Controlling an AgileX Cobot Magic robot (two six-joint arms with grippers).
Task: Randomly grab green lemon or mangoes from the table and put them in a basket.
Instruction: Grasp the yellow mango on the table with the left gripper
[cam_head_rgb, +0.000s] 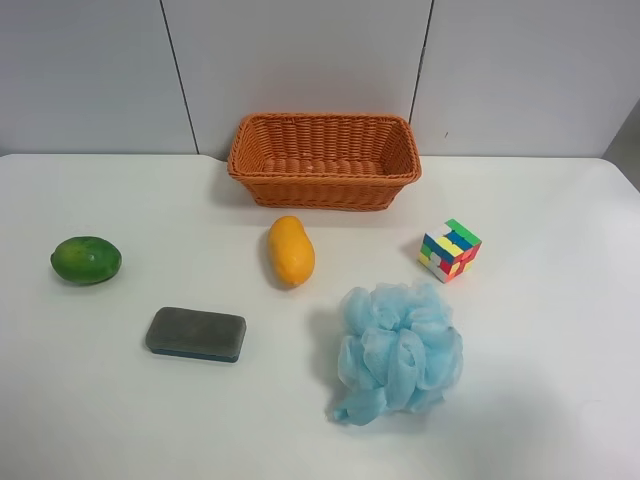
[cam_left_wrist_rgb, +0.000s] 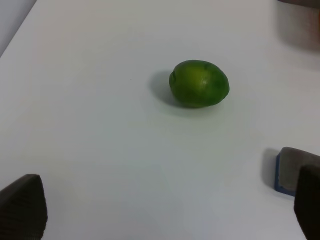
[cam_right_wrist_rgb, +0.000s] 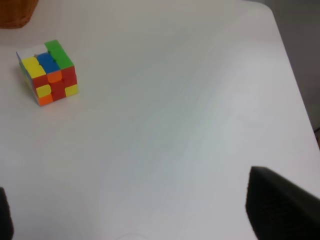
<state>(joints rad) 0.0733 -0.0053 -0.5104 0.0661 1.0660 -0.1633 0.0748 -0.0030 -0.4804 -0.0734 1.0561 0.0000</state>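
Observation:
The green lemon (cam_head_rgb: 86, 260) lies at the left of the white table (cam_head_rgb: 120, 420); the left wrist view shows it (cam_left_wrist_rgb: 199, 83) ahead of my left gripper (cam_left_wrist_rgb: 165, 212), which is open, empty and well short of it. The yellow-orange mango (cam_head_rgb: 290, 250) lies mid-table, just in front of the empty wicker basket (cam_head_rgb: 324, 160). My right gripper (cam_right_wrist_rgb: 145, 215) is open and empty over bare table (cam_right_wrist_rgb: 190, 125). Neither arm shows in the exterior high view.
A grey-and-blue eraser block (cam_head_rgb: 196, 334) lies in front of the lemon and mango; its corner shows in the left wrist view (cam_left_wrist_rgb: 292, 167). A blue bath pouf (cam_head_rgb: 400, 350) and a colour cube (cam_head_rgb: 449, 249) sit at the right; the cube shows in the right wrist view (cam_right_wrist_rgb: 47, 72).

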